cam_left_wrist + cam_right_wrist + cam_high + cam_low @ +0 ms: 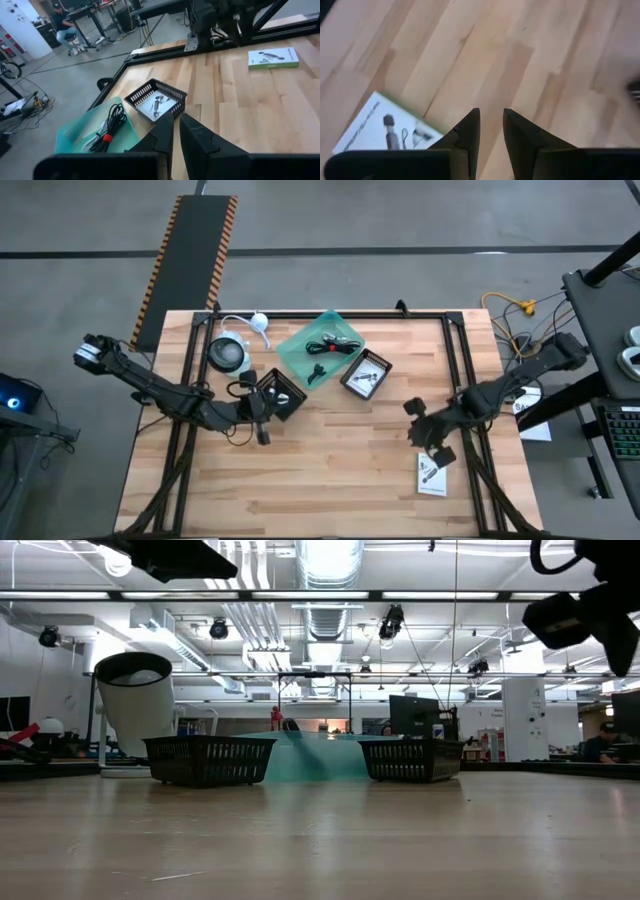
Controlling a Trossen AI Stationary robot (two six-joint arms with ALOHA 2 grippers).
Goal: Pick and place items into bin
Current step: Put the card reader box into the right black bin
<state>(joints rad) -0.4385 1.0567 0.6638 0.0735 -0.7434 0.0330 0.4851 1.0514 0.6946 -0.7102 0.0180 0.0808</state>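
Note:
A teal bin (322,347) lies at the table's far middle and holds a black cable with a red tie (335,346) (106,131). Two black mesh baskets flank its near side. The left one (281,396) is next to my left gripper (262,418) (176,129), which is shut and holds nothing. The right one (366,374) (157,101) holds a white printed packet. My right gripper (428,428) (491,125) hovers over bare wood, its fingers a narrow gap apart. A white printed packet (432,473) (382,131) lies flat just nearer than it.
A white round device (230,353) with a white cord (252,322) sits at the far left. Black frame rails (460,370) run along the table's sides. In the low view both baskets (208,760) (412,758) stand before bare wood. People sit in the room beyond.

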